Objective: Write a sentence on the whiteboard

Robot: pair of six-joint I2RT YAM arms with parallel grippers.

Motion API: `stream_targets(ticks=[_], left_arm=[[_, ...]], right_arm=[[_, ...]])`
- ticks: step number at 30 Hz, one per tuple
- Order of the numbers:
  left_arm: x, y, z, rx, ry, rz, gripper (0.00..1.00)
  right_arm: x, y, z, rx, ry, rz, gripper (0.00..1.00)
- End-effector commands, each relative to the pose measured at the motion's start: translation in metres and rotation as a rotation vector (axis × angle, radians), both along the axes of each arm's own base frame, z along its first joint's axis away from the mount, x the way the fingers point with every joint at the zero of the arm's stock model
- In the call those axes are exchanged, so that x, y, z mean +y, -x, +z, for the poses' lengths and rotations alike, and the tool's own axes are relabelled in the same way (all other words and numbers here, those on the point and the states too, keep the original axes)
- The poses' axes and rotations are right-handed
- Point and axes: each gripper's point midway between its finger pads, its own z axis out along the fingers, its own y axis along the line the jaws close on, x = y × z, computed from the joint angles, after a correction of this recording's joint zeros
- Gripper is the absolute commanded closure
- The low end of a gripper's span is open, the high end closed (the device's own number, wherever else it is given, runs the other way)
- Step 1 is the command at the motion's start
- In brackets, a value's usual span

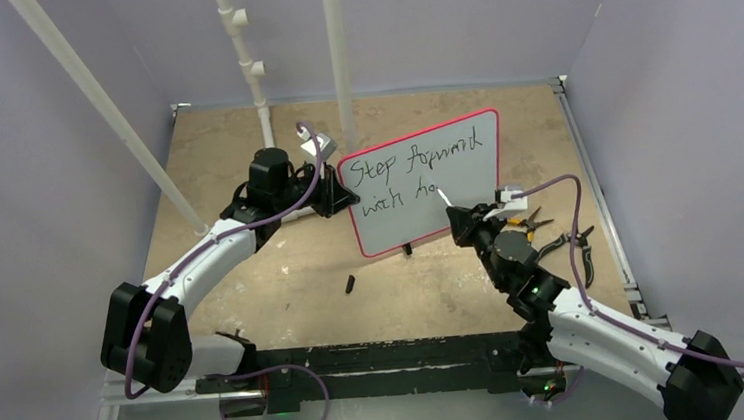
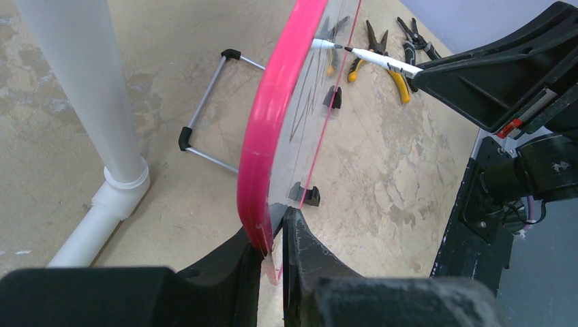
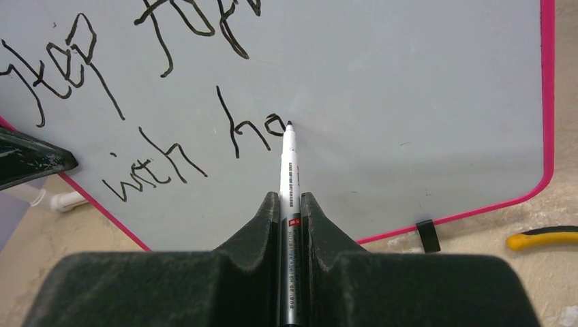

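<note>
The whiteboard (image 3: 409, 102) is smooth and glossy, its frame (image 2: 272, 116) shiny pink plastic; the table (image 1: 284, 287) looks matt, mottled.

the top view is bright and even, with soft light that seems to come from above. the table (image 1: 283, 277) has only faint, small shadows under the arms, and the whiteboard (image 1: 466, 178) looks clean white with no glare. in the left wrist view the white pipe (image 2: 75, 88) nearly washes out, and the left gripper (image 2: 276, 228) is dark and blurry. in the right wrist view the board looks dull grey-blue, the sentence (image 3: 228, 122) and the marker (image 3: 289, 163) are sharp, and the right gripper (image 3: 290, 197) is a dark, fuzzy shape.
</note>
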Motion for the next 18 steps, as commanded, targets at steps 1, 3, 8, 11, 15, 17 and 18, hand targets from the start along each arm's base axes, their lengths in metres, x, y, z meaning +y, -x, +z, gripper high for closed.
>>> stream_targets(ticks=[1,3,8,11,15,17,18], left_arm=[[0.0040,0.0061,-0.0217,0.067,-0.059,0.019,1.00],[0.0038,0.0060,-0.0214,0.065,-0.058,0.019,1.00],[0.0038,0.0060,-0.0215,0.066,-0.058,0.018,1.00],[0.0041,0.0062,-0.0221,0.068,-0.059,0.020,1.00],[0.0038,0.0061,-0.0220,0.067,-0.059,0.019,1.00],[0.0040,0.0062,-0.0218,0.067,-0.059,0.019,1.00],[0.0039,0.0058,-0.0213,0.065,-0.059,0.019,1.00]], right_arm=[[0.0014,-0.0070,0.0361,-0.094,-0.040,-0.014,1.00],[0.0004,-0.0070,0.0380,-0.100,-0.043,-0.019,1.00],[-0.0039,-0.0054,0.0386,-0.105,-0.038,-0.030,1.00],[-0.0035,-0.0059,0.0372,-0.107,-0.028,-0.029,1.00],[-0.0022,-0.0083,0.0329,-0.097,-0.013,-0.031,1.00],[-0.0023,-0.0088,0.0319,-0.098,-0.013,-0.033,1.00],[-0.0024,-0.0088,0.0309,-0.098,-0.012,-0.034,1.00]])
